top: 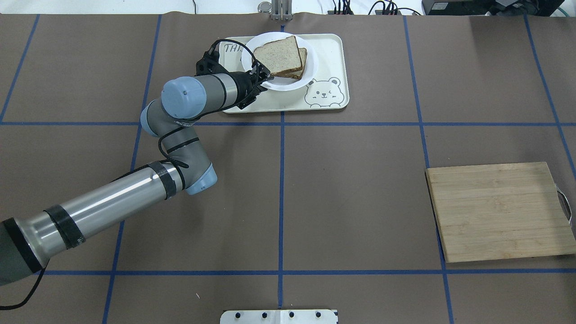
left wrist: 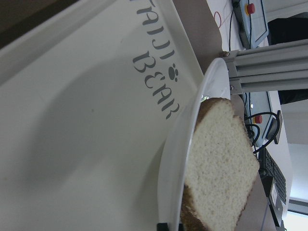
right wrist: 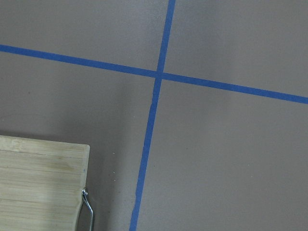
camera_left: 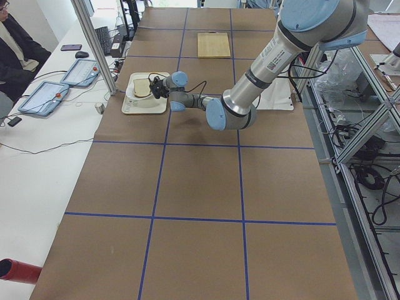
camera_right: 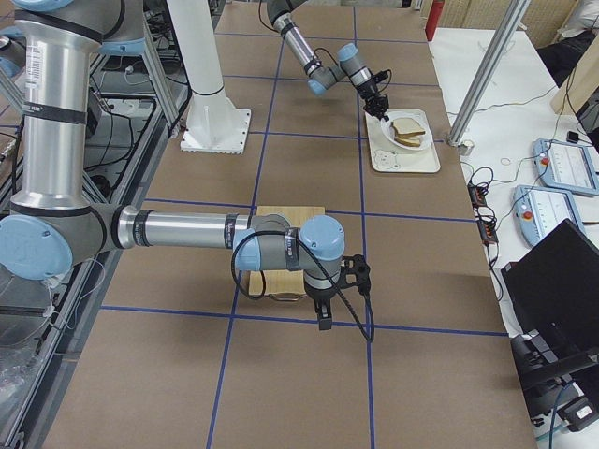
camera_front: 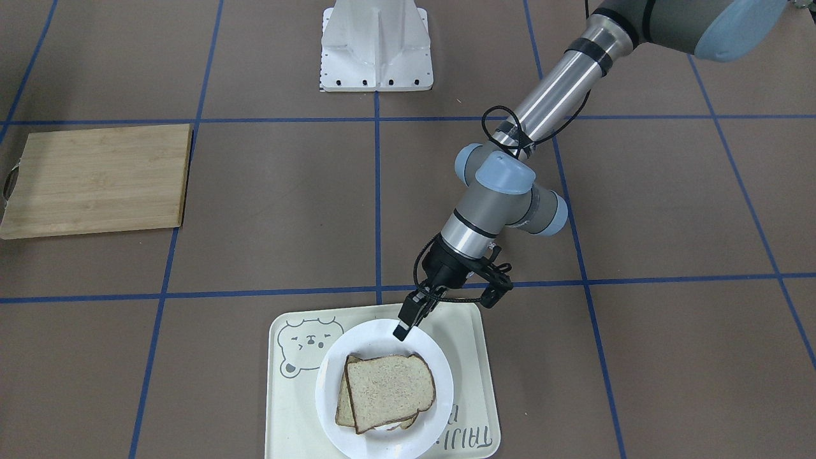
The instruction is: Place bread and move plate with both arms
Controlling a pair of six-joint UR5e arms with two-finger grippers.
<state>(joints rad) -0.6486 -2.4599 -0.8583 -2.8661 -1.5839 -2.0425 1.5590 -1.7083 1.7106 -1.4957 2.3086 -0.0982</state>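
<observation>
The bread (camera_front: 390,390) lies flat on the white plate (camera_front: 433,363), on top of a second slice (camera_front: 343,408) that peeks out beside it. The plate sits on a cream bear tray (camera_front: 475,357). My left gripper (camera_front: 407,324) reaches down to the plate's rim on the robot's side, its fingers close together on that rim. The left wrist view shows the rim (left wrist: 179,144) and the bread (left wrist: 219,159) close up. My right gripper (camera_right: 324,320) shows only in the exterior right view. It hangs over the table near the cutting board, and I cannot tell whether it is open or shut.
A bamboo cutting board (top: 499,211) with a metal handle lies on the robot's right side, and its corner shows in the right wrist view (right wrist: 38,192). The white robot base (camera_front: 376,48) stands at the table's edge. Blue tape lines cross the brown table.
</observation>
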